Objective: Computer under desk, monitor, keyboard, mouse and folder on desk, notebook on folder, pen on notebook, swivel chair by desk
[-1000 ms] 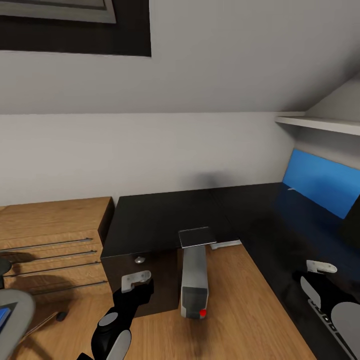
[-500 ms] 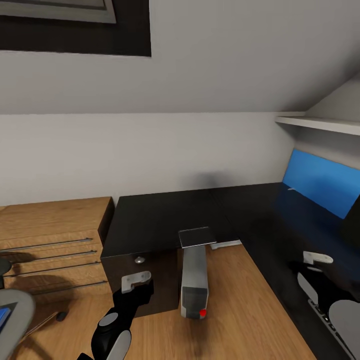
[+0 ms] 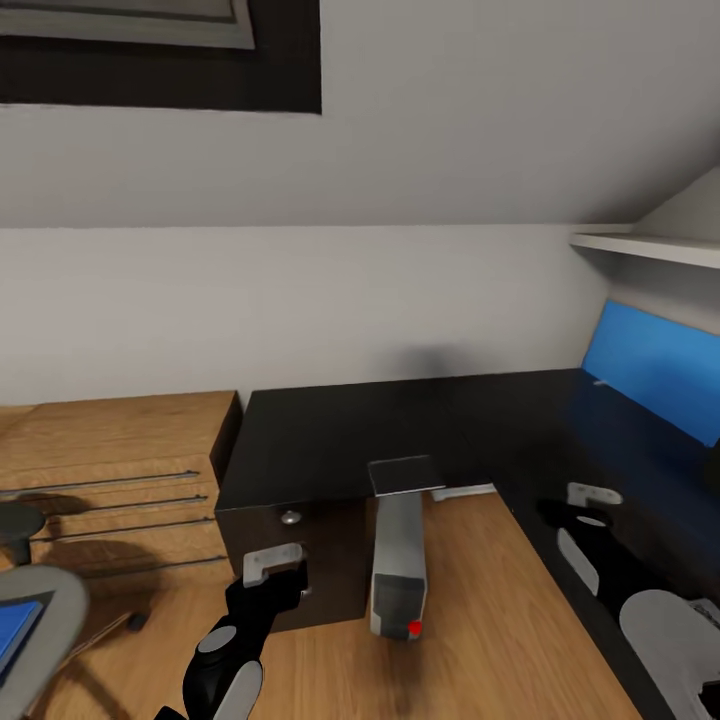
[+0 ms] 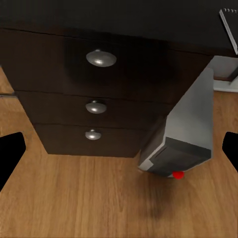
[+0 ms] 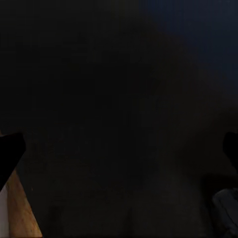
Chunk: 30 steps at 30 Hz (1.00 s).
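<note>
Head view, lower centre: the computer (image 3: 399,575), a small silver-grey tower with a red light at the bottom of its front, stands on the light wood floor (image 3: 480,640) with its rear tucked under the edge of the desk (image 3: 400,430). The left gripper (image 3: 272,565) sits at lower left of the frame, just left of the tower and in front of the desk's drawer block (image 3: 290,570); nothing is between its fingers. In the left wrist view the two dark fingertips lie at opposite frame edges, set wide apart, with the drawer block (image 4: 94,99) and its three round silver knobs in the upper left and the computer (image 4: 186,134) at centre right, clear of both fingers.

The desk is a glossy black L-shaped top running from frame centre to the right edge of the head view. The right gripper (image 3: 590,500) hovers over its right-hand wing at lower right; the head view does not show whether it is open. In the right wrist view the fingertips appear at opposite edges, spread apart and empty, against the dark desk surface (image 5: 119,99).

At the lower left corner of the head view, the grey swivel chair (image 3: 40,625) carries the bright blue folder (image 3: 12,630). A light-wood drawer cabinet (image 3: 110,470) stands left of the desk.
</note>
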Available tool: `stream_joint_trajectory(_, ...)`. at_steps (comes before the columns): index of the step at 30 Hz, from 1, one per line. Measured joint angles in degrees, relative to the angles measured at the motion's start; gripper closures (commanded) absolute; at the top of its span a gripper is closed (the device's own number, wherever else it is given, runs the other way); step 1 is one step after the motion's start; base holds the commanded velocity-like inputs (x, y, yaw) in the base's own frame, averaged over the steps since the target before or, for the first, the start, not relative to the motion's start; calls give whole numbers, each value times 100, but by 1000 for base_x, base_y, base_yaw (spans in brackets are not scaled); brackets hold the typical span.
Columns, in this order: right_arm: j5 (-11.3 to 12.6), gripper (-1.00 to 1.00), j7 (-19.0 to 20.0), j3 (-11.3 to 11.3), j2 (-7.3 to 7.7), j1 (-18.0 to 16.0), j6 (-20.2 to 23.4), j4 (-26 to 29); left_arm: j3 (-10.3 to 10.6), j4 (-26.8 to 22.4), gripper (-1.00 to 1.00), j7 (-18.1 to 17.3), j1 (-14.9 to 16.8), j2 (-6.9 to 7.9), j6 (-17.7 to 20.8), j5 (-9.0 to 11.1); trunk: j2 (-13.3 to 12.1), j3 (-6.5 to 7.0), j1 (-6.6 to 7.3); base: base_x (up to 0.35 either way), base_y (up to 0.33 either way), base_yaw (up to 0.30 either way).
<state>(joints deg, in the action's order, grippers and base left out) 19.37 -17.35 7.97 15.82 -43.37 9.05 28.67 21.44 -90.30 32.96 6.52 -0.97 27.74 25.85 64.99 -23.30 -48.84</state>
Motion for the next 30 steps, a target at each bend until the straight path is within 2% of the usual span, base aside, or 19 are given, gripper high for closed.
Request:
stream_joint_trajectory(8, -11, -100, -6, 11, -61, 2, -7, -7, 0, 7, -100, 0, 0, 0, 1, 0, 0, 0, 0, 0, 0, 273)
stream_joint_trajectory(9, -14, -100, -35, 9, -121, 1, -15, -11, 0, 8, -100, 0, 0, 0, 1, 1, 0, 0, 0, 0, 0, 278)
stream_joint_trajectory(14, -15, -100, -354, 17, -237, 4, -29, -22, 0, 9, -100, 0, 0, 0, 0, 1, 0, 0, 0, 0, 0, 279)
stream_joint_trajectory(21, -28, -100, -511, 30, -381, 5, -34, -25, 0, 13, -100, 0, 0, 0, 0, 1, 0, 0, 0, 0, 0, 279)
stream_joint_trajectory(30, -89, -100, -528, 39, -425, 5, -38, -25, 0, 17, -100, 0, 0, 0, 0, 0, 0, 0, 0, 0, 0, 279)
